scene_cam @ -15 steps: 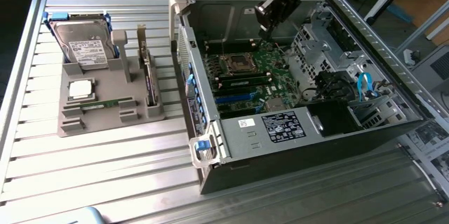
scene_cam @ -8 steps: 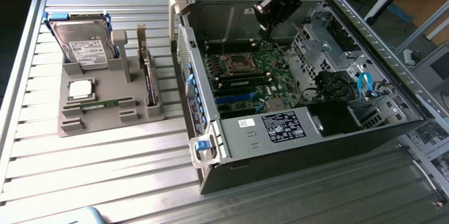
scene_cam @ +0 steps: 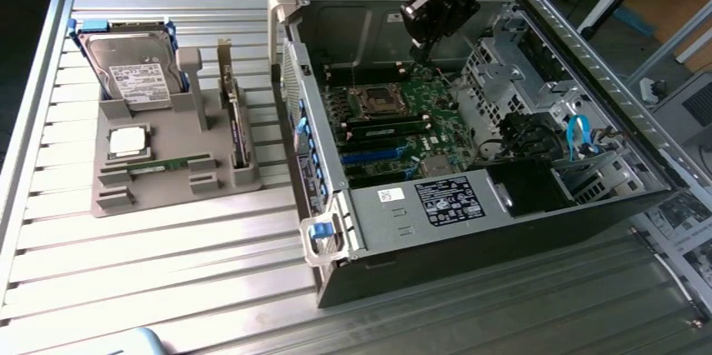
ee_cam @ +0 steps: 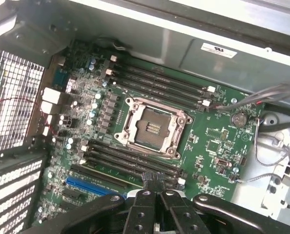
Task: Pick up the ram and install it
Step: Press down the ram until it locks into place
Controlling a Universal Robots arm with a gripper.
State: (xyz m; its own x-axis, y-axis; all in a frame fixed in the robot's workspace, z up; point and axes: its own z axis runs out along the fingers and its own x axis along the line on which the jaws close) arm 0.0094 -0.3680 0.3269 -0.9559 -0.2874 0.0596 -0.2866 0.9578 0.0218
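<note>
A ribbed metal table [scene_cam: 167,272] is carrying an open computer case [scene_cam: 579,205] and, on the exterior view's left, a grey parts holder [scene_cam: 167,197]. The case walls are leaving open space above the motherboard [ee_cam: 218,141]. The gripper [ee_cam: 157,187] is hanging inside the case with its fingers pressed together, near the empty CPU socket [ee_cam: 152,127]. The ram [scene_cam: 167,164] is lying in the holder, well apart from the gripper.

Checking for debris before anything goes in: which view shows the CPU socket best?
The wrist view: the CPU socket sits mid-picture, seen from almost straight above, its metal frame and open centre plain. The exterior view shows it small and at a slant.
</note>
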